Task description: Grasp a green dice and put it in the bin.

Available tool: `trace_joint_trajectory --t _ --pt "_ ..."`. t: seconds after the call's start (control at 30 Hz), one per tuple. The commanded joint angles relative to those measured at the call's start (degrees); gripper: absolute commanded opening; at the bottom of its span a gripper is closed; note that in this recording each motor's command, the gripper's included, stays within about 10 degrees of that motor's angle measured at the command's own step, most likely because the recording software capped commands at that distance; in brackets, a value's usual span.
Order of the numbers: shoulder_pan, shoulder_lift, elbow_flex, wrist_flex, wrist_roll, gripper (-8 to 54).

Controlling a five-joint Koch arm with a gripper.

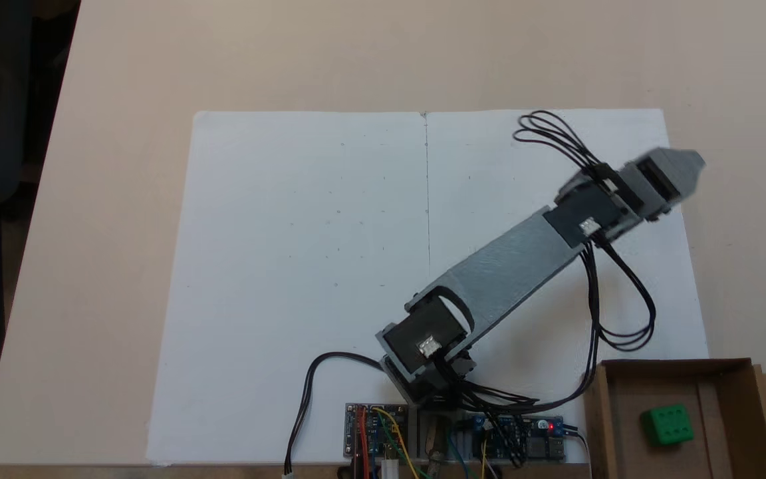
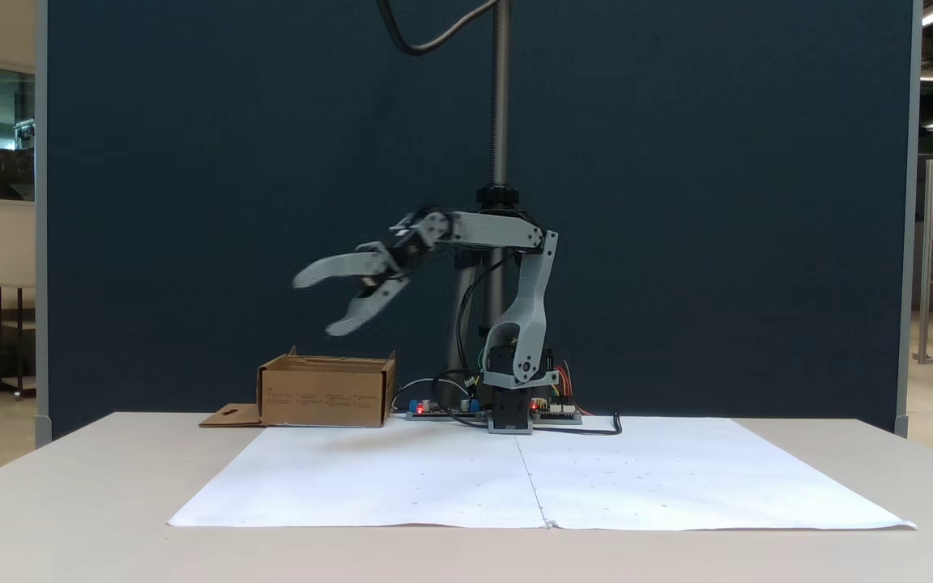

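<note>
- The green dice (image 1: 667,424) lies on the floor of the cardboard bin (image 1: 725,369), at the table's (image 1: 124,199) edge;
- The gripper (image 2: 317,306) hangs away from the bin, jaws spread wide, holding nothing, over white paper (image 2: 402,486).

The desk (image 1: 124,66) is pale beige, with two white sheets (image 1: 303,266) laid side by side, their seam running down the middle. The arm (image 1: 503,263) rises from the near edge and slants up to the right across the right sheet, its gripper (image 1: 682,169) blurred over that sheet's far right corner; whether the jaws are parted cannot be told here. Black cables (image 1: 622,299) loop off the arm. Circuit boards (image 1: 376,429) sit at the near edge beside the base. The bin (image 1: 606,412) stands at the near right corner, flap to the right, with the dice (image 1: 669,424) lying inside it on the floor.
</note>
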Motion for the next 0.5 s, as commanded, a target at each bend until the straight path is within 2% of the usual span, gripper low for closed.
trace_joint_trajectory --t 0.0,0.2,0.47 --pt "-6.1 3.9 1.3 -2.1 -3.4 36.9" --pt "-21.9 8.5 7.7 -2.4 -3.9 41.3" --pt "-38.8 16.8 19.4 -8.2 -3.5 43.2"
